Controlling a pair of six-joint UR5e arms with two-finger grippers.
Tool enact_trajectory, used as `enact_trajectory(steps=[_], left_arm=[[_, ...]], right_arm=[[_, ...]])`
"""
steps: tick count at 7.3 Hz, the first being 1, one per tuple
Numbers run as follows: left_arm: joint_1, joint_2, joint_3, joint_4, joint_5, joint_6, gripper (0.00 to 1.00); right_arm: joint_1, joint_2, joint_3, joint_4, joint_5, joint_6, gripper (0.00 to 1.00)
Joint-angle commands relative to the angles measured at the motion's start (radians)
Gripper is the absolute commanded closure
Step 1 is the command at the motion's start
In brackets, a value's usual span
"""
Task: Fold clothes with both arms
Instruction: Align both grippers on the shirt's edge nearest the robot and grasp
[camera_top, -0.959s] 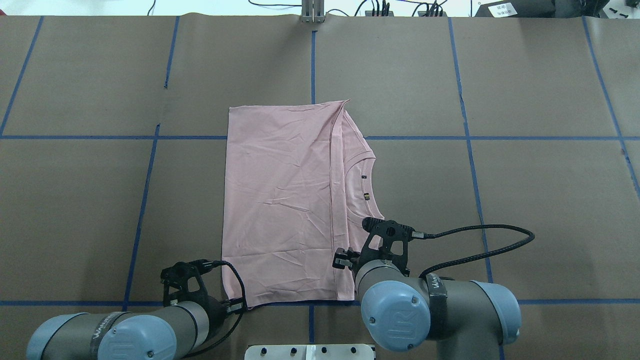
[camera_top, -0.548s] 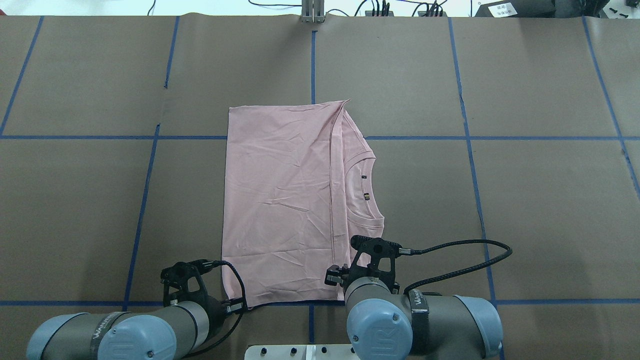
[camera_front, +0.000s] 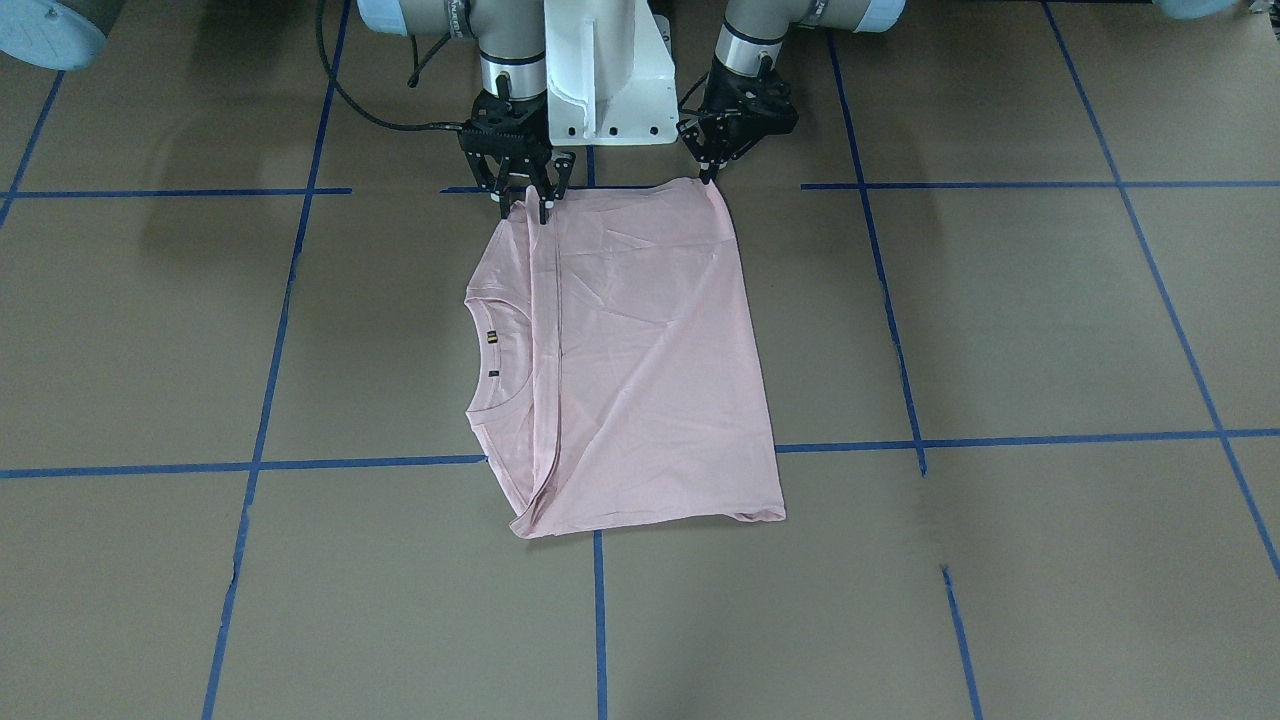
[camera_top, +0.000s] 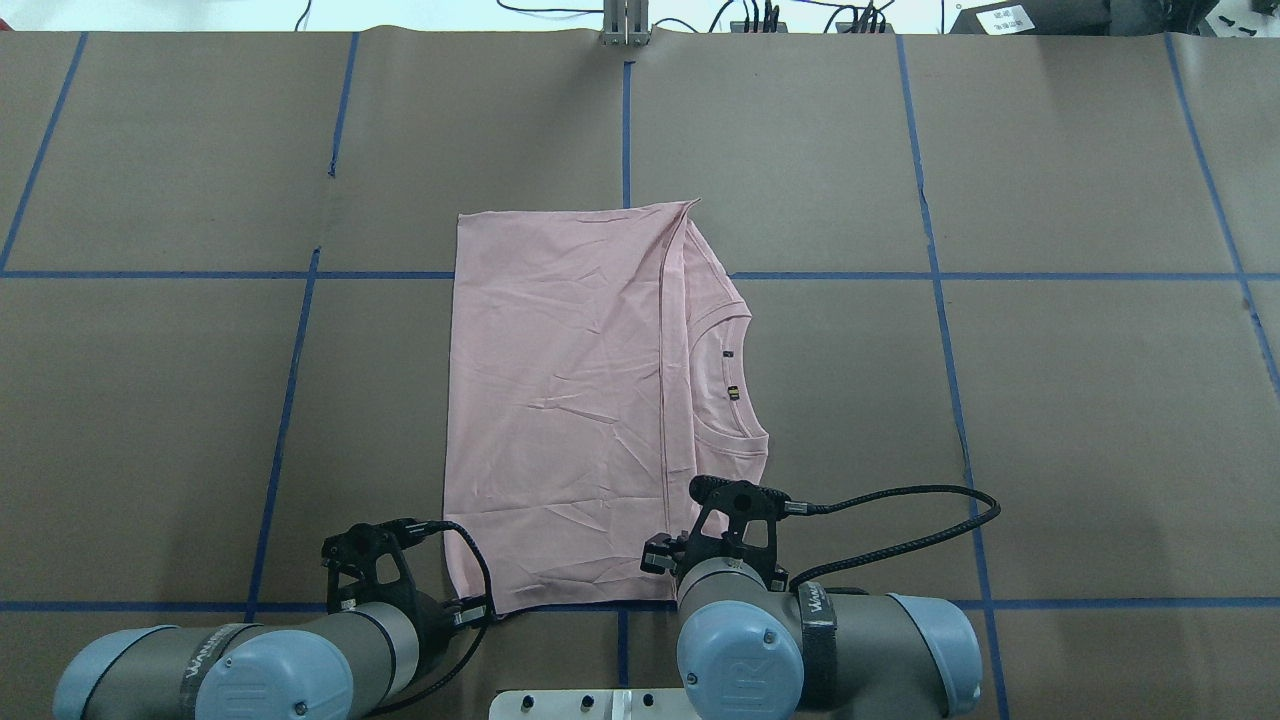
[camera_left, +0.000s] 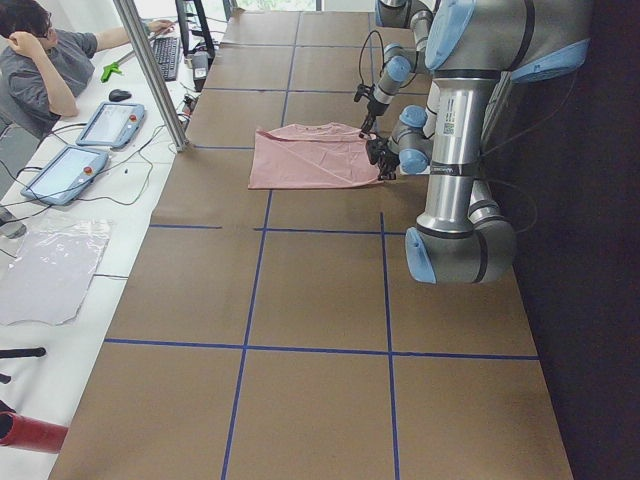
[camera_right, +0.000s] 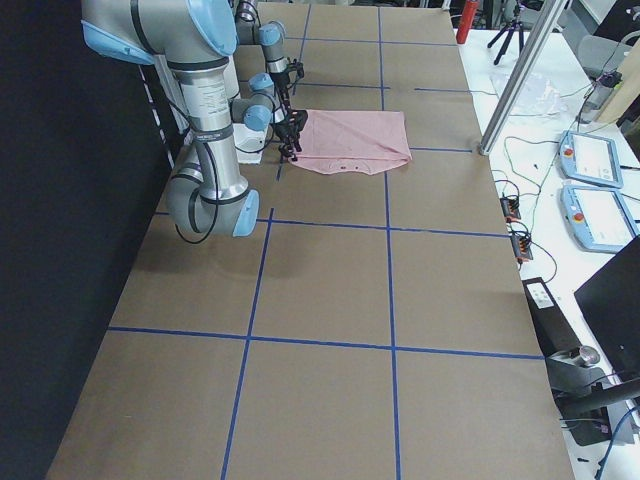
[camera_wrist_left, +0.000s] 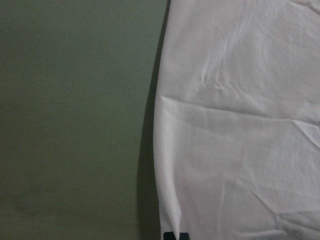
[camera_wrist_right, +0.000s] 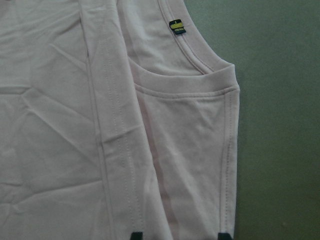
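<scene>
The clothes (camera_top: 560, 400) are one pale pink T-shirt, lying folded lengthwise on the brown table with the collar (camera_top: 735, 380) at its right. My left gripper (camera_front: 708, 180) sits at the shirt's near left corner. In the left wrist view its tips (camera_wrist_left: 176, 235) are pressed together on the shirt's edge (camera_wrist_left: 240, 125). My right gripper (camera_front: 527, 207) hangs over the near right corner by the shoulder. It is open, and the right wrist view shows its tips (camera_wrist_right: 180, 235) straddling the shoulder cloth (camera_wrist_right: 200, 165) below a small striped collar tag (camera_wrist_right: 176, 26).
The white pedestal base (camera_front: 605, 80) stands between the arms at the table's near edge. Blue tape lines (camera_top: 940, 300) grid the brown table. The right arm's black cable (camera_top: 900, 500) loops to the right. A person (camera_left: 40, 60) sits at a side desk with tablets.
The right arm has moved left and back toward the robot, bringing its gripper over the shirt's near right corner. The left arm and the shirt have stayed still.
</scene>
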Motion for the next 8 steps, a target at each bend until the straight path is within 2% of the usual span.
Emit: enact_trajectory(steps=[1, 2, 4, 8], left_arm=[[0.0, -0.002, 0.0, 0.0, 0.0, 0.0, 1.0], [0.0, -0.003, 0.0, 0.0, 0.0, 0.0, 1.0], [0.0, -0.005, 0.0, 0.0, 0.0, 0.0, 1.0], [-0.005, -0.005, 0.0, 0.0, 0.0, 0.0, 1.0]], right_arm=[[0.0, 0.002, -0.008, 0.002, -0.001, 0.001, 0.48], [0.0, 0.002, -0.008, 0.002, -0.001, 0.001, 0.62], [-0.003, 0.0, -0.009, 0.004, -0.001, 0.015, 1.0], [-0.008, -0.001, 0.0, -0.002, -0.001, -0.001, 1.0]])
